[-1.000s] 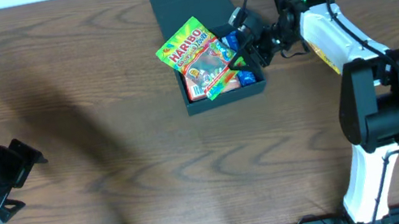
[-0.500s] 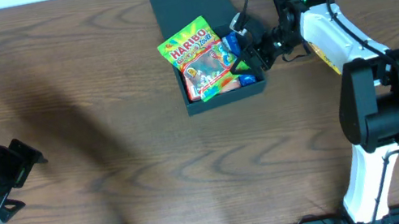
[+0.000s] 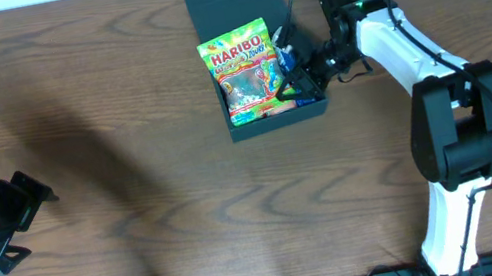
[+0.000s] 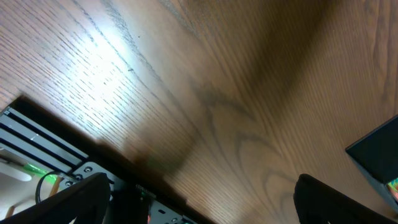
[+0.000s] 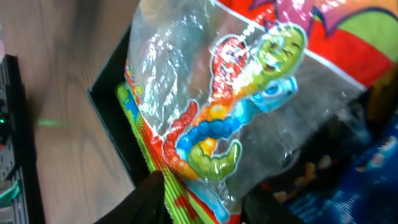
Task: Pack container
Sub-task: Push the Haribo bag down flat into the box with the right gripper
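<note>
Container right rim; right gripper pinching candy bag

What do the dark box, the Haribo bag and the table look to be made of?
The box looks like matte cardboard: dull teal-black walls, a folded flap lid. The Haribo bag is glossy plastic film: crinkled, glinting, with a clear window. The table shows wood grain with a soft sheen; solid wood or laminate, I cannot tell.
</note>
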`<state>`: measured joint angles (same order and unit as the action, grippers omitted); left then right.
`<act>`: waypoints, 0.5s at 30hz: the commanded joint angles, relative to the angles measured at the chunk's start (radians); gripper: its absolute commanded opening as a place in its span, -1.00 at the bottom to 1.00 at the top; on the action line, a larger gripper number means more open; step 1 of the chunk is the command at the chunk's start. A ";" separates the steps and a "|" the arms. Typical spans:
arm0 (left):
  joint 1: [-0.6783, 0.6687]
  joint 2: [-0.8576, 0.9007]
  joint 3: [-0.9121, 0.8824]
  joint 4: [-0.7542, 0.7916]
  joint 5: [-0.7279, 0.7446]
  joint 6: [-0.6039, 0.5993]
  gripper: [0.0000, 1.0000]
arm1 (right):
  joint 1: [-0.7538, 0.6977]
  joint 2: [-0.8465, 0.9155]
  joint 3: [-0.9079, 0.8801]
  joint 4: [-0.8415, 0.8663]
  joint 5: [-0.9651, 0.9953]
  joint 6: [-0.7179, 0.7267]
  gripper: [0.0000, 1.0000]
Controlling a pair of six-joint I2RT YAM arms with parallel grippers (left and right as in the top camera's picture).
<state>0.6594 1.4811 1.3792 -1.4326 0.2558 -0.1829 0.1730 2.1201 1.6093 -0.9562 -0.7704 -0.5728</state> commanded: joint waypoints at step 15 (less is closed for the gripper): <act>0.004 -0.003 0.011 -0.003 -0.004 0.000 0.91 | 0.043 0.012 0.017 -0.062 -0.227 0.243 -0.85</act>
<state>0.6594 1.4811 1.3792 -1.4326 0.2558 -0.1829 0.2047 2.1201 1.6093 -1.0054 -0.8410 -0.3759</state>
